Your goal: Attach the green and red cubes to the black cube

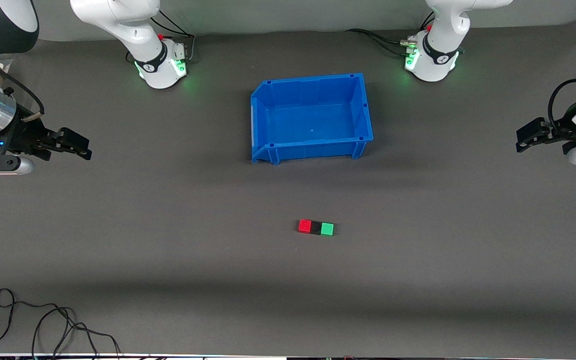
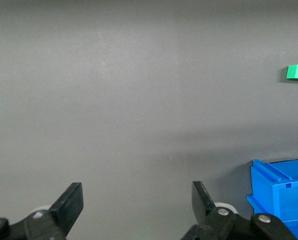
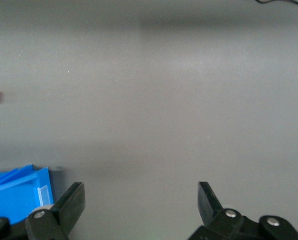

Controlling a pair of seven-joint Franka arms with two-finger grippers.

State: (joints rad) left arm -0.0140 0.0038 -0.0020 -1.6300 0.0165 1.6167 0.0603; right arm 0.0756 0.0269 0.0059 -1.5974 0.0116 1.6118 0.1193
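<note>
where they touch, red cube (image 1: 305, 226), black cube (image 1: 316, 227), green cube (image 1: 327, 229) in one row

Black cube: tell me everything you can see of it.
The black cube is small, matte and plain, the same size as its neighbours. It sits flat on the grey table, nearer the front camera than the blue bin. It is the middle of a tight row: the red cube touches it toward the right arm's end, the green cube toward the left arm's end. No gripper is near it.

A blue bin (image 1: 311, 119) and black cables (image 1: 43, 325) lie on the table (image 1: 168, 225).
</note>
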